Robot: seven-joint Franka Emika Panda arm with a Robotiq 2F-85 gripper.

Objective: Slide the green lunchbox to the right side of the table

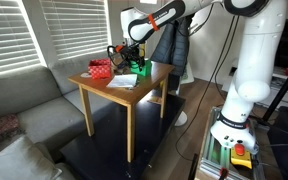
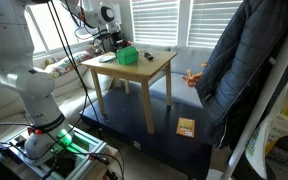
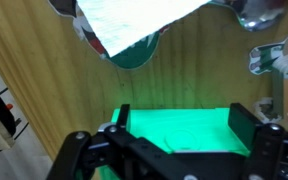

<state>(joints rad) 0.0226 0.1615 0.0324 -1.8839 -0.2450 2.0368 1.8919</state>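
The green lunchbox (image 1: 139,70) sits near the far edge of the small wooden table (image 1: 144,88); it also shows in an exterior view (image 2: 127,56) and fills the lower middle of the wrist view (image 3: 179,130). My gripper (image 1: 132,60) is down on it. In the wrist view the two fingers (image 3: 182,120) stand at the box's two opposite ends, and the gripper is open. The box rests on the table top (image 3: 54,90).
A red patterned box (image 1: 102,68) and white paper (image 1: 122,81) lie on the table beside the lunchbox. A dark jacket (image 2: 239,60) hangs close to the table. A grey couch (image 1: 14,110) stands beside it. A small orange packet (image 2: 186,127) lies on the dark platform that the table stands on.
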